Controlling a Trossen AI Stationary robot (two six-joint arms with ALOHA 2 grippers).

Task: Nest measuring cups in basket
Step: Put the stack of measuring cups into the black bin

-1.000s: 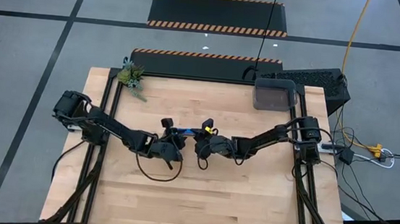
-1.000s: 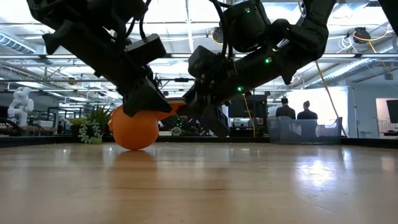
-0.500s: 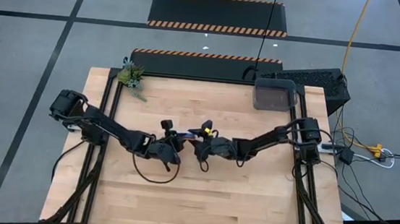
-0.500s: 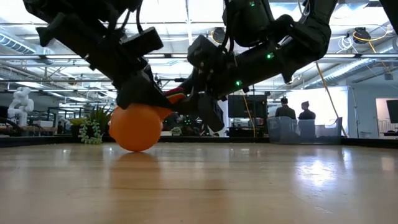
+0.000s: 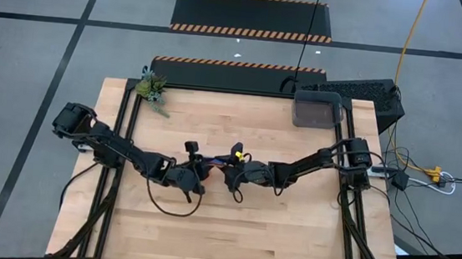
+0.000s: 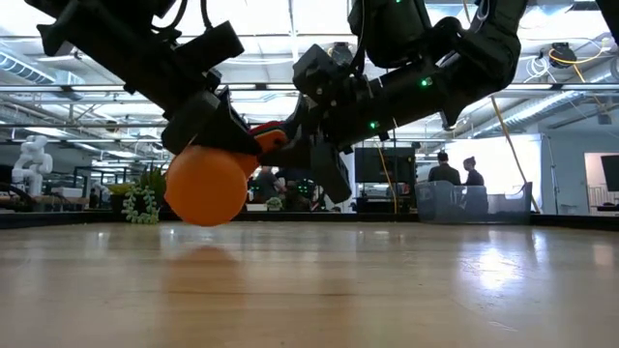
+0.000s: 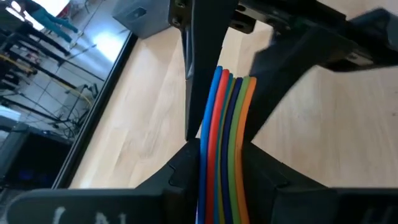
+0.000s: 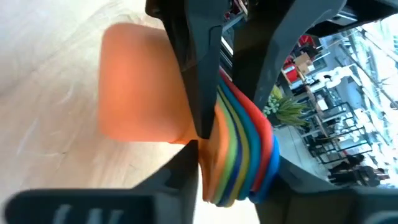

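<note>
The left claw (image 6: 227, 135) and the right claw (image 6: 314, 145) meet at the middle of the high view, both clenched on the fanned handles of the stacked measuring cups (image 6: 205, 184). In the left wrist view the blue, red, green, navy and orange handle edges (image 7: 224, 124) stand pinched between the dark fingers. The orange outer cup bulges beside the right fingers (image 8: 193, 81) in the right wrist view. The shared hold probably steadies the nest so the cups stay seated, perhaps for a handover. In the low view the stack hangs just clear of the tabletop (image 6: 387, 290). The basket (image 5: 316, 110) sits at the upper right corner of the tabletop, well apart from the claws. Bare wood lies between, so the way there looks open; a large black case lies just beyond the basket, and a small plant (image 5: 152, 86) sits at the upper left corner
</note>
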